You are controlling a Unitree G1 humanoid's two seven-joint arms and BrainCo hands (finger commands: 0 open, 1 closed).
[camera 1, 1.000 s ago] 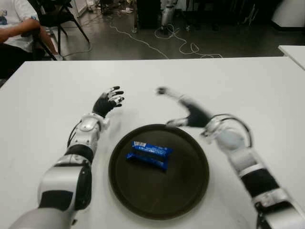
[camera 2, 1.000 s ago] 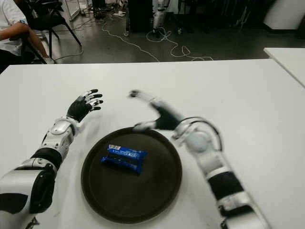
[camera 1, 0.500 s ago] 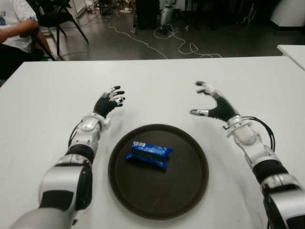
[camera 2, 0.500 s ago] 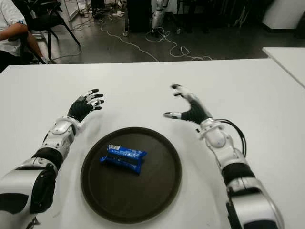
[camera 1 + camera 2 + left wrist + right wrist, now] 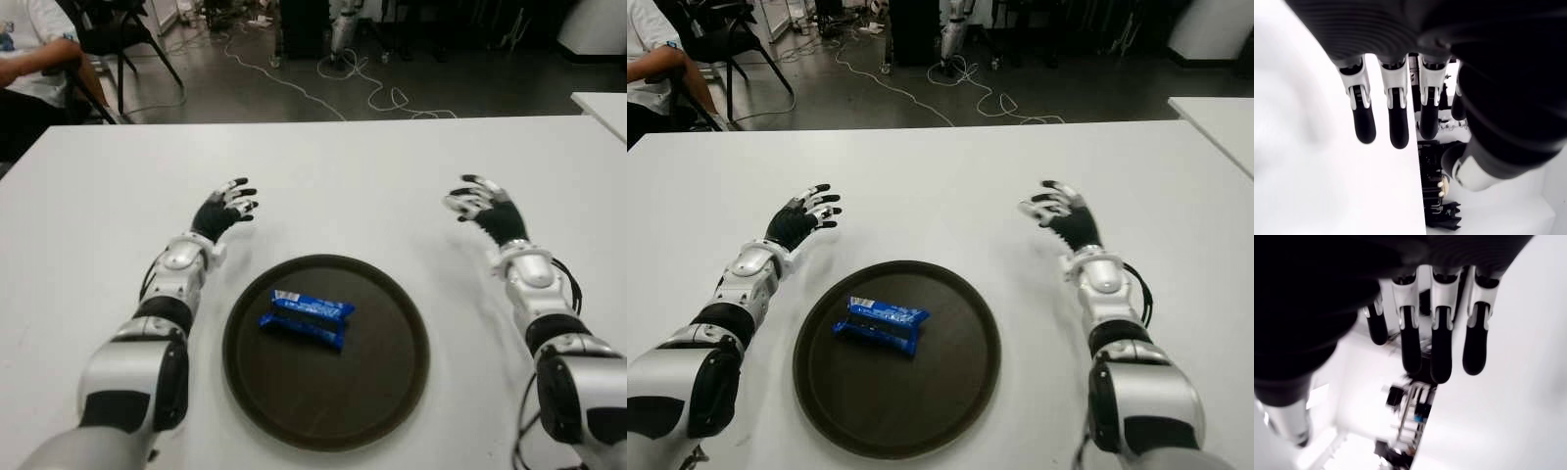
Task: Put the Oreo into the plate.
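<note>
The blue Oreo packet (image 5: 307, 318) lies inside the dark round plate (image 5: 382, 392), left of its middle. My right hand (image 5: 482, 204) is over the white table to the right of and beyond the plate, its fingers (image 5: 1441, 347) spread and holding nothing. On the other side, my left hand (image 5: 227, 204) shows beyond the plate's left edge, with fingers (image 5: 1394, 112) spread and nothing in them.
The white table (image 5: 323, 171) extends well beyond both hands. A seated person (image 5: 24, 59) and a chair are past its far left corner. Cables lie on the dark floor behind, and another white table's corner (image 5: 602, 108) shows at the far right.
My right hand has swung away from above the plate's far edge to the right, ending well clear of the plate. The Oreo packet and left hand have not moved.
</note>
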